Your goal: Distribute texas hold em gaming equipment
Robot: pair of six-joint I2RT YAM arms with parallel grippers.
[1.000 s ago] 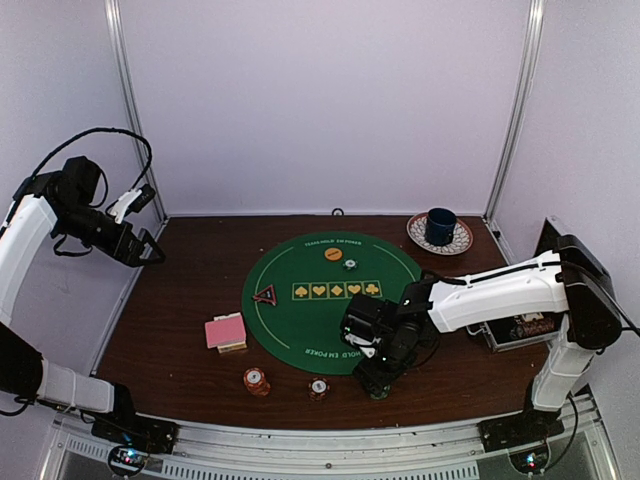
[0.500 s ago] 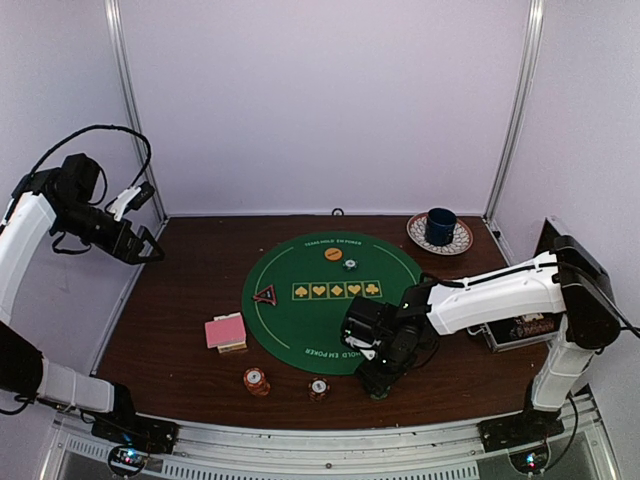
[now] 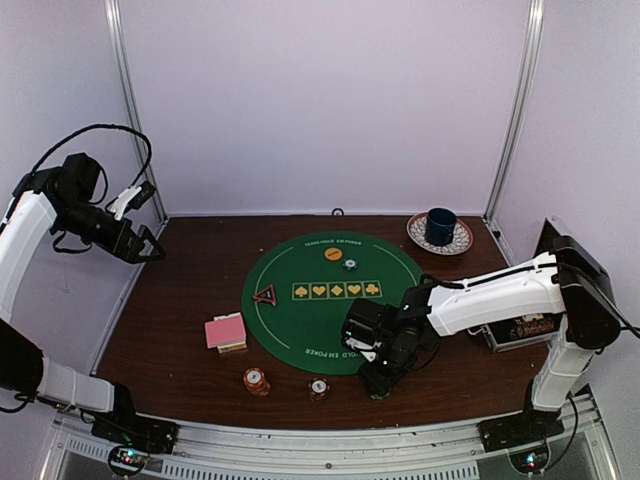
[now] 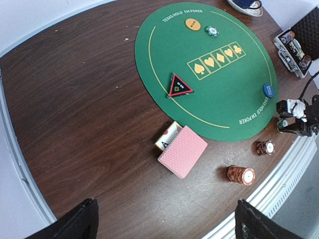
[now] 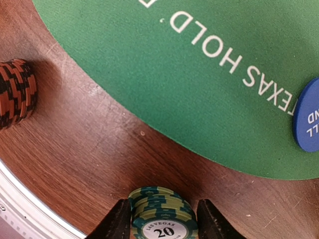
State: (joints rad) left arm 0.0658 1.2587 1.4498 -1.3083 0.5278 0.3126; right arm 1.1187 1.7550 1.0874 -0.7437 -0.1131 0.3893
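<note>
A green-striped chip stack (image 5: 160,213) marked 20 stands on the wood just off the green mat (image 3: 300,320). My right gripper (image 5: 160,221) is low over it, open, with its fingers (image 5: 115,221) hugging both sides; the left finger touches and a thin gap shows on the right. A blue disc (image 5: 309,122) lies on the mat's edge. A red-and-black chip stack (image 3: 318,386) and an orange-red stack (image 3: 256,380) stand along the front. Pink-backed cards (image 3: 226,331), a triangle marker (image 3: 265,295), an orange disc (image 3: 333,254) and a single chip (image 3: 350,265) lie farther off. My left gripper (image 3: 150,245) hangs open, high at the left.
A dark blue cup on a patterned saucer (image 3: 440,226) sits at the back right. A metal-edged black case (image 3: 520,328) lies open at the right, behind the right arm. The table's front rail (image 3: 320,440) runs close to the chip stacks.
The right gripper's fingers have drawn in around the green chip stack. The left arm has stayed put.
</note>
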